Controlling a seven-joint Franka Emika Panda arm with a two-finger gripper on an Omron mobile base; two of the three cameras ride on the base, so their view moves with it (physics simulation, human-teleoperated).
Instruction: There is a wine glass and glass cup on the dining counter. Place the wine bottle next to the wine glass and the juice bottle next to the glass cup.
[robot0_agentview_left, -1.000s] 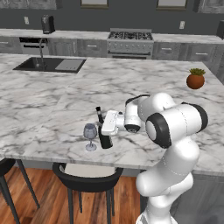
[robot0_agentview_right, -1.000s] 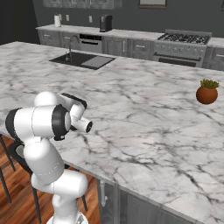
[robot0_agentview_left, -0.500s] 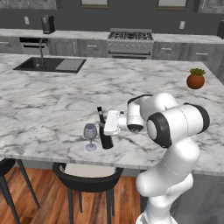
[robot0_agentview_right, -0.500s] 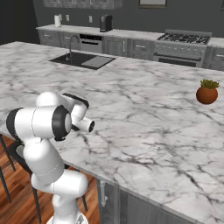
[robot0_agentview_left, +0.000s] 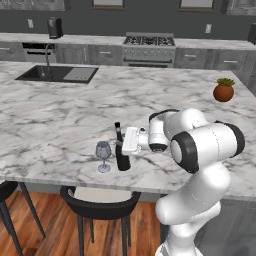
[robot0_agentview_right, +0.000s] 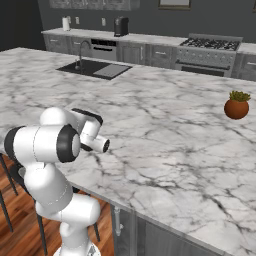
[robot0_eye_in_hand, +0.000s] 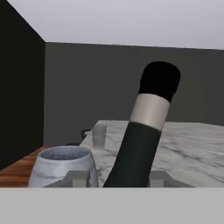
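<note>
- My gripper (robot0_agentview_left: 125, 141) sits left of centre in the left base view, its jaws pinching the wine bottle (robot0_agentview_left: 121, 150) at its body, one finger on each side.
- In the hand view, my two fingertips (robot0_eye_in_hand: 78, 178) rise at the bottom edge, and the bottle's dark body passes between them, leaning toward the upper right of the frame, with its pale band and black cap above.
- In the left base view the bottle stands about upright with its base on the dining counter (robot0_agentview_left: 60, 112), near the front edge.
- The wine glass (robot0_agentview_left: 103, 155) stands just beside the bottle, on its left in the left base view, upright on its foot and not touching it.
- In the hand view the wine glass bowl (robot0_eye_in_hand: 65, 166) fills the lower left, close to my left fingertip.
- The glass cup (robot0_eye_in_hand: 99, 135) shows small in the hand view, left of the bottle's body, standing upright farther along the marble and well apart from the wine glass.
- A black stool (robot0_agentview_left: 100, 202) sits below the counter edge, under the glass and bottle, at the bottom of the left base view.
- A potted plant (robot0_agentview_left: 223, 90) stands at the right of the left base view, far from my hand.
- A sink (robot0_agentview_left: 56, 73) is set in the marble at the upper left.
</note>
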